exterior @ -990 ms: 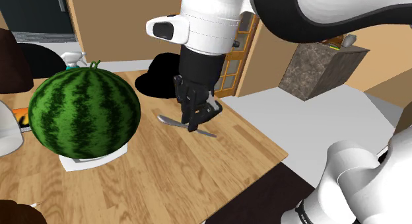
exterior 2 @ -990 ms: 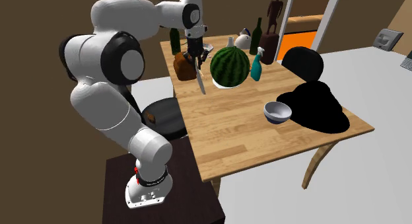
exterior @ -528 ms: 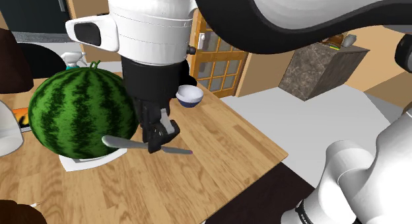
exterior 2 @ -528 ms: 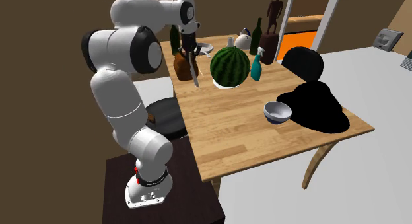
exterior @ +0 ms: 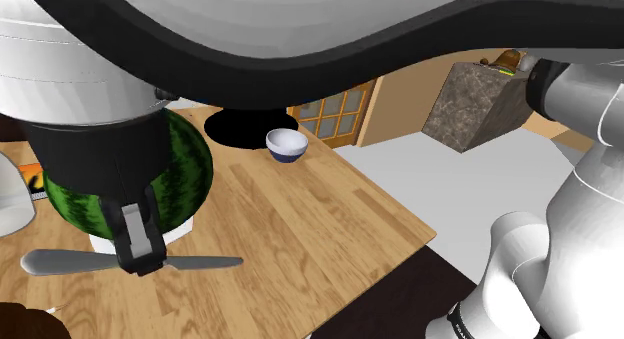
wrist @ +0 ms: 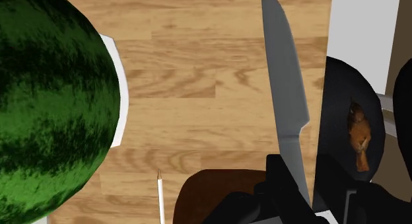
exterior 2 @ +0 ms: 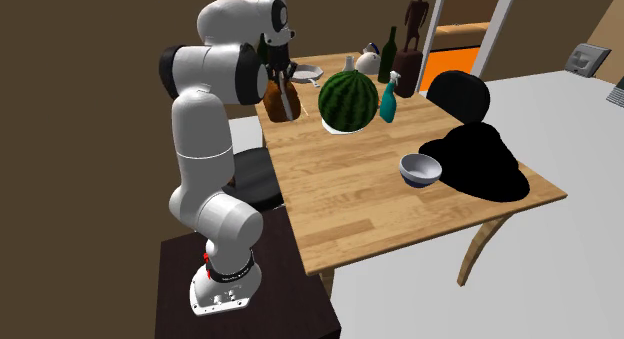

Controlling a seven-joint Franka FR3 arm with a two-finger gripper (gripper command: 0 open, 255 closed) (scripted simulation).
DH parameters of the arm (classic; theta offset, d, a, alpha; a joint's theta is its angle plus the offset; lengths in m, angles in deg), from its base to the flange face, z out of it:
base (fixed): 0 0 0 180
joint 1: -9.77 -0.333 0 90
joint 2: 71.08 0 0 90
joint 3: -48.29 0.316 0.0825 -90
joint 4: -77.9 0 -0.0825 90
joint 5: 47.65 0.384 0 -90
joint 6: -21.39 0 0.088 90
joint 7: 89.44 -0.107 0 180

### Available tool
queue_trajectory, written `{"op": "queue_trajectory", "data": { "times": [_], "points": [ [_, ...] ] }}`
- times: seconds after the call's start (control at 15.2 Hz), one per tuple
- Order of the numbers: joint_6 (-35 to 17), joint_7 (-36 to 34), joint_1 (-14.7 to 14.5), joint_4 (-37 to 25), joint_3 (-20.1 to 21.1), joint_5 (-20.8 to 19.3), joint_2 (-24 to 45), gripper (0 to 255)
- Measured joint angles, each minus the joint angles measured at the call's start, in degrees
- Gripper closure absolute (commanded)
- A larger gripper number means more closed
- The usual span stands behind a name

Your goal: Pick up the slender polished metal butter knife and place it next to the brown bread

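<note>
Franka arm (exterior 2: 196, 137) — glossy white rounded links with dark grey joint bands between them. The base collar (exterior 2: 226, 279) carries small red marks at one side and small dark dots. The gripper (exterior: 139, 257) — black with light grey parts on its fingers, blocky.

In the shoulder view the arm (exterior: 300, 17) covers the top of the melon (exterior: 190, 172), the gripper (exterior: 140, 259) covers the knife's (exterior: 200, 262) middle, and that view's left edge cuts a white thing (exterior: 8, 202) I cannot name. In the wrist view the melon and the bread (wrist: 205, 189) run off the edges, the fingers (wrist: 280, 189) hide the knife's handle, and a thin white stick (wrist: 159, 196) near the bread is cut short. In the second exterior view the knife is too small to tell handle from blade.
</note>
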Motion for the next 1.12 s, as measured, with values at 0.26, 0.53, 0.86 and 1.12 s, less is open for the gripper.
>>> {"op": "queue_trajectory", "data": {
  "times": [0.26,0.53,0.86,1.12],
  "points": [
    [-2.8,-0.35,-0.04,2.8,0.03,-0.04,0.01,255],
    [-6.09,-0.47,0.06,6.02,-0.04,-0.11,0.09,255],
    [-9.71,-0.66,0.13,9.46,-0.1,-0.24,0.28,255],
    [-12.58,-0.89,0.14,12.06,-0.14,-0.42,0.58,255]
  ]
}}
